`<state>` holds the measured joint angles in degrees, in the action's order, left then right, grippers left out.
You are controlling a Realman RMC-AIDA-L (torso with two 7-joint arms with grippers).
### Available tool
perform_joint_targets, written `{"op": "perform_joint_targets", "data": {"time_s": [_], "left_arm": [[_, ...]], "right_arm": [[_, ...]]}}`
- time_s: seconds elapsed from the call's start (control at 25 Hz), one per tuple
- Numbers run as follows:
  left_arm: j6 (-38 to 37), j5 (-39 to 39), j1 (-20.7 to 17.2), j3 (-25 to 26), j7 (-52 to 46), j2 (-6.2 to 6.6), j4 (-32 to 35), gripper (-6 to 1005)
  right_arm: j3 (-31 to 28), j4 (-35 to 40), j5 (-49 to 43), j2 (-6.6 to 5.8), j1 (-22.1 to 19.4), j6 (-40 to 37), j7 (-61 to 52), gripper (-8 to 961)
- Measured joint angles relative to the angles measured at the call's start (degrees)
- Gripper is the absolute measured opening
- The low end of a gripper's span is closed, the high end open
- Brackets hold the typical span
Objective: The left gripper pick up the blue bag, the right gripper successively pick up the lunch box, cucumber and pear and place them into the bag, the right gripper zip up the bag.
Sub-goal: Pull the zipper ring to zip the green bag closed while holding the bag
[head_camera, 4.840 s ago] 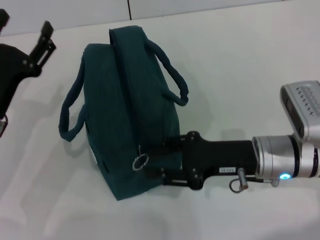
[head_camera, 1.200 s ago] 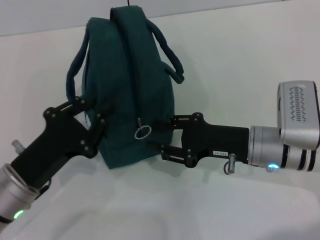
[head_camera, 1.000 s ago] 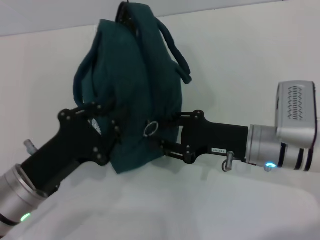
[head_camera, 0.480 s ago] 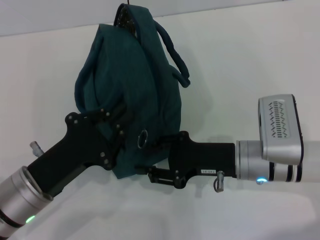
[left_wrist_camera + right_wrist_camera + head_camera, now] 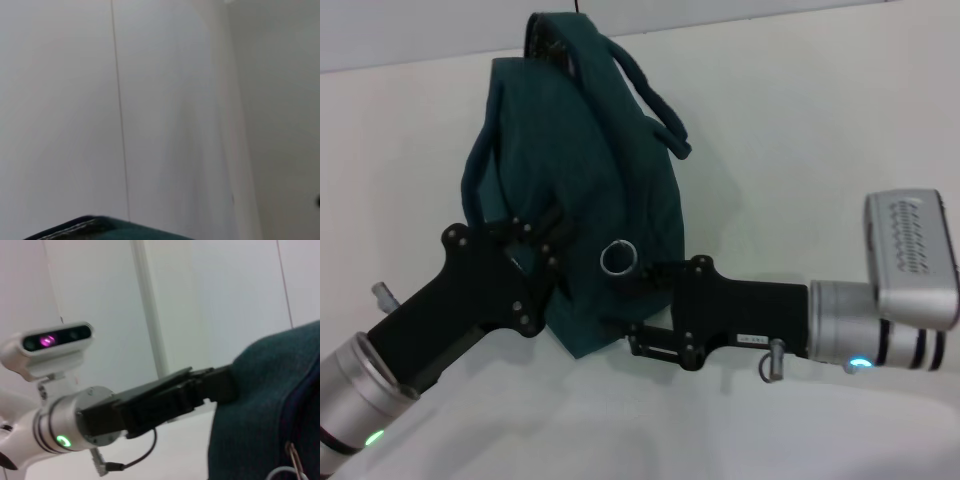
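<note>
The bag (image 5: 585, 190) is dark teal with a silver zip ring (image 5: 617, 258); both grippers are black on silver wrists; the desk (image 5: 800, 150) is white.

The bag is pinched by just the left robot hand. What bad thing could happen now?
The bag looks pinched only on one side, by the left gripper, with the right gripper still part open, so its tall top could flop over or the cloth could slip out. The zip's ring pull sits right beside the right gripper and might snag on it. The lunch box, cucumber and pear are not in view.
</note>
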<state>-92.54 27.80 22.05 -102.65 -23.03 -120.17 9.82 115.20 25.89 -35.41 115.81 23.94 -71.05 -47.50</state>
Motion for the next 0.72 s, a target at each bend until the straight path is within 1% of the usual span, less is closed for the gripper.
{"op": "perform_joint_targets", "data": {"time_s": [0.24, 0.72], "left_arm": [[1.1, -0.5, 0.3, 0.1, 0.7, 0.11, -0.2, 56], [1.7, -0.6, 0.5, 0.1, 1.4, 0.12, -0.2, 56]], "right_arm": [[-2.6, -0.1, 0.1, -0.17, -2.4, -2.8, 2.3, 455], [-2.6, -0.5, 0.3, 0.18, -1.0, 0.5, 2.2, 451]]}}
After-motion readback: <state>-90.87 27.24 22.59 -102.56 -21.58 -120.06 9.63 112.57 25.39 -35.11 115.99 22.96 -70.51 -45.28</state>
